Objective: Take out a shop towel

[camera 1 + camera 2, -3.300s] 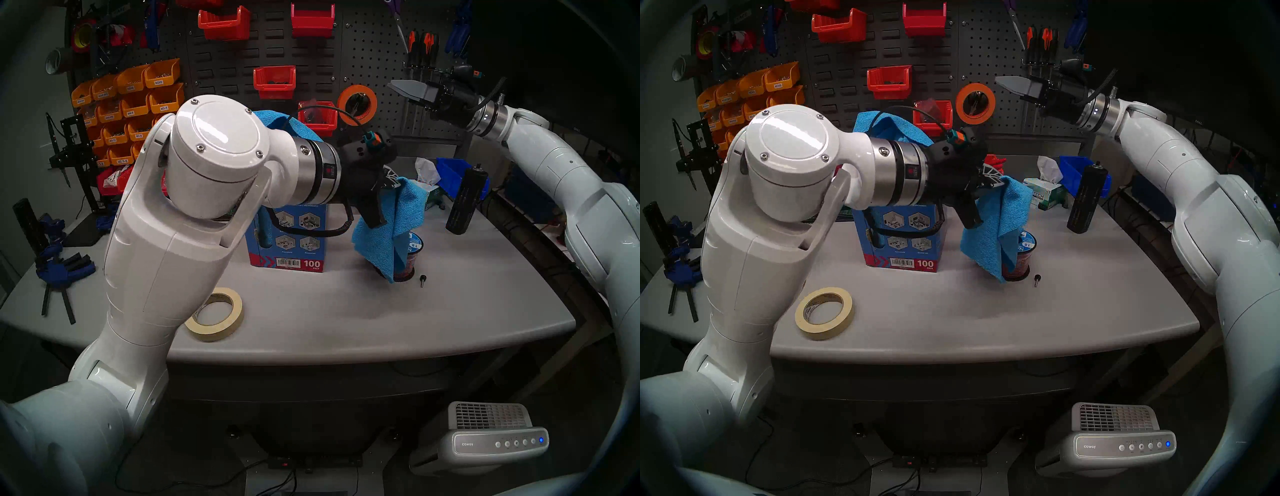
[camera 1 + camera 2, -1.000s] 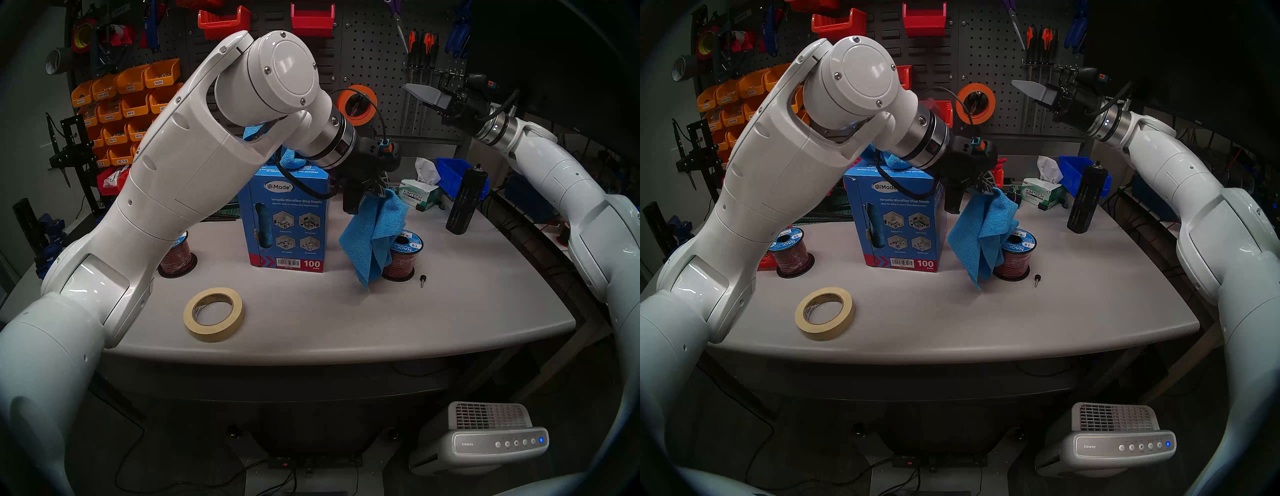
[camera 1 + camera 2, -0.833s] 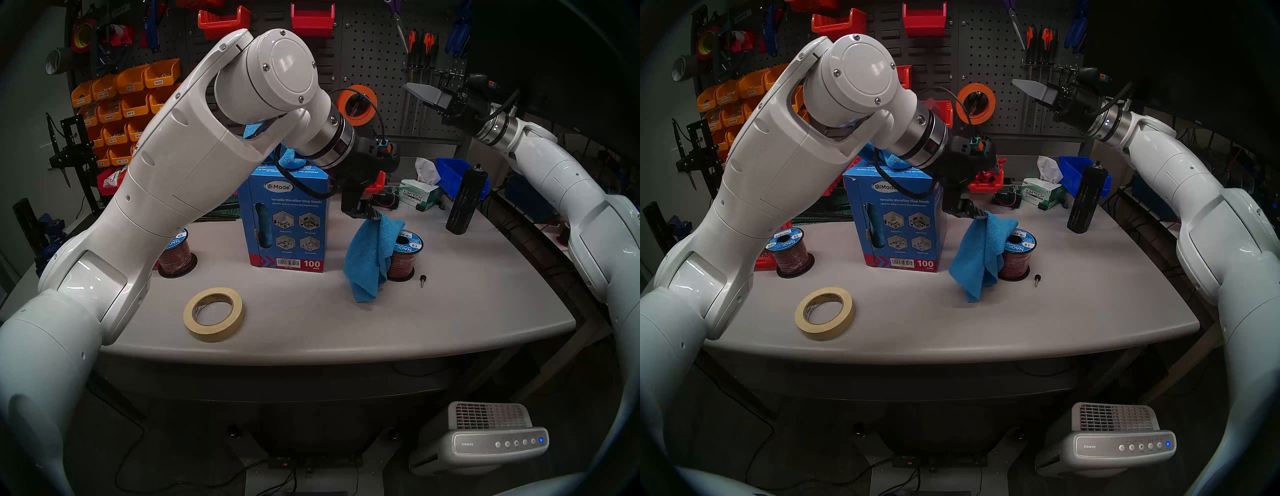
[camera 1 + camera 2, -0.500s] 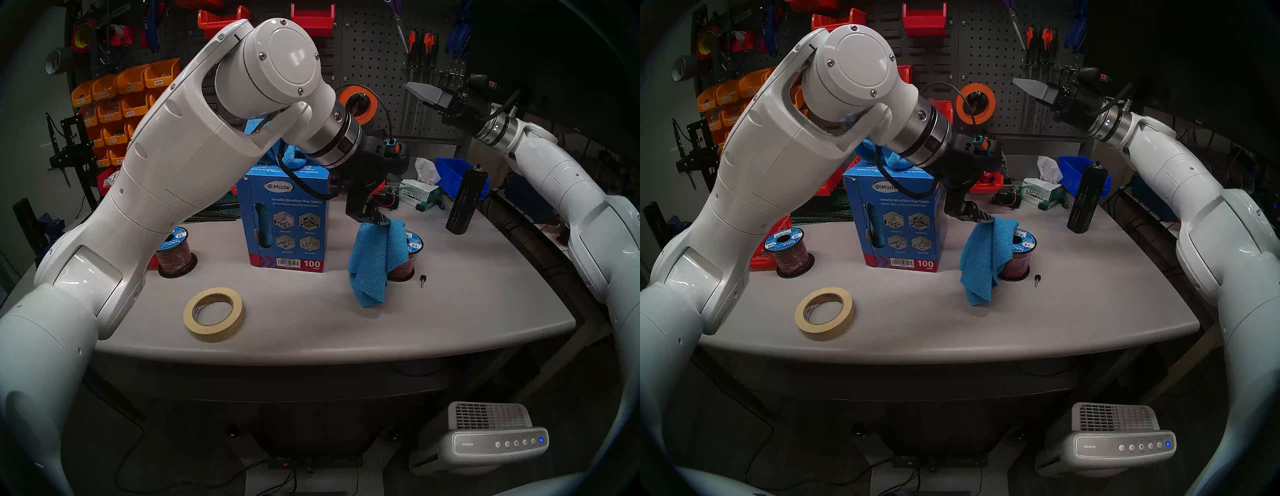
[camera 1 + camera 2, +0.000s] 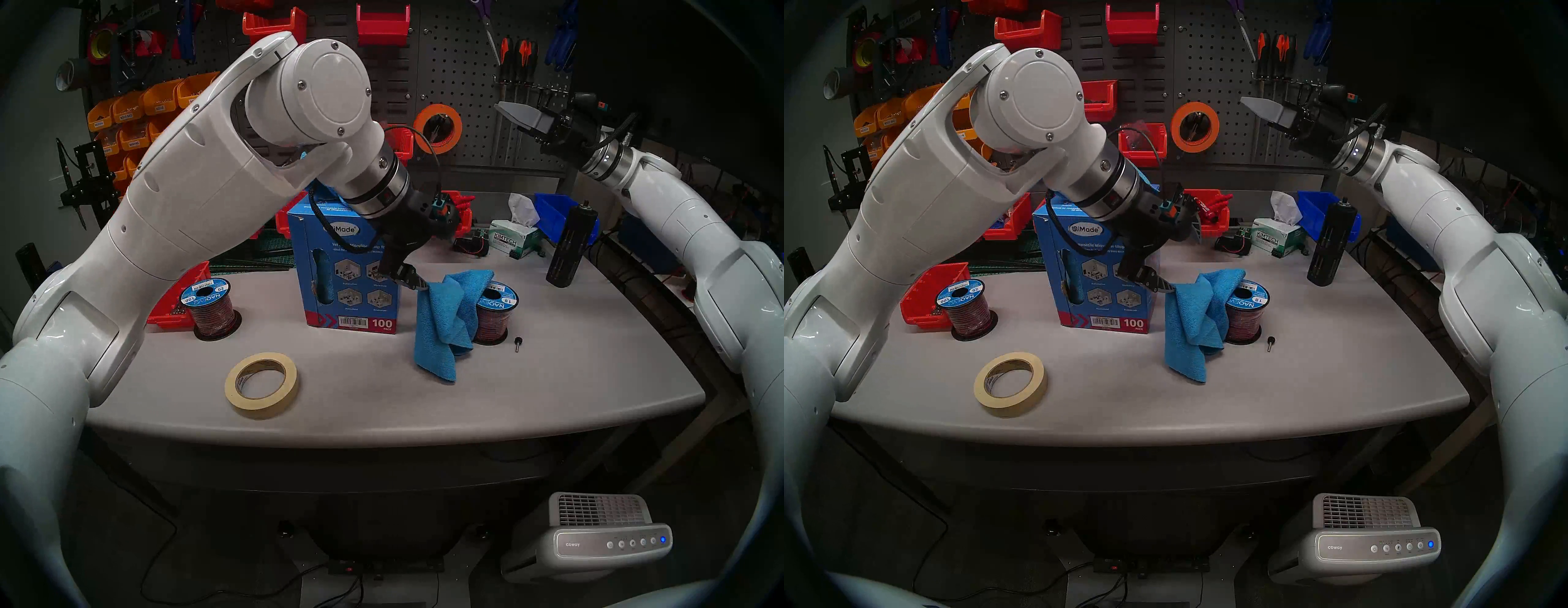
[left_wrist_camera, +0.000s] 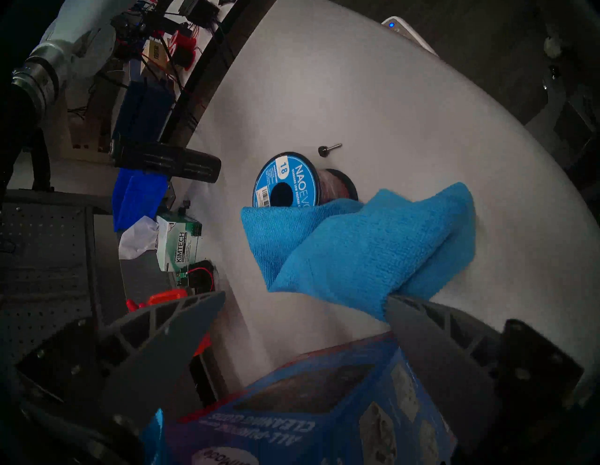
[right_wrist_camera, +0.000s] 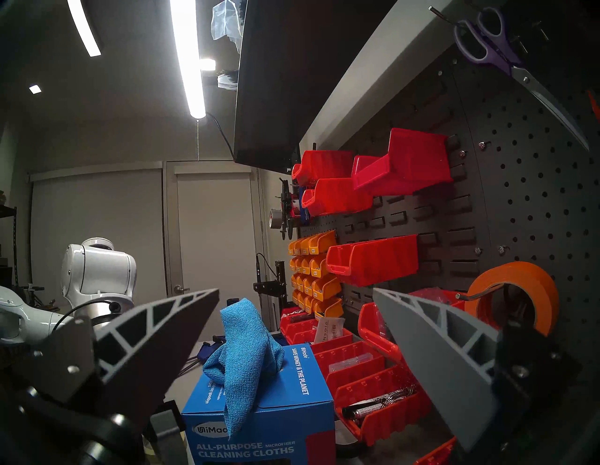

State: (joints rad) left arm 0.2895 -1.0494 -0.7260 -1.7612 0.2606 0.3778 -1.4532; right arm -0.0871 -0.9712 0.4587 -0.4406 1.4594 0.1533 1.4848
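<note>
A grey workbench stands before a dark pegboard hung with red and orange bins. A blue carton stands mid-table with a second blue cloth poking from its top. The shop towel, bright blue and crumpled, lies on the table draped against a wire spool. The left gripper is released, jaws wide, one finger touching the towel's edge. The right gripper hangs spread and empty.
</note>
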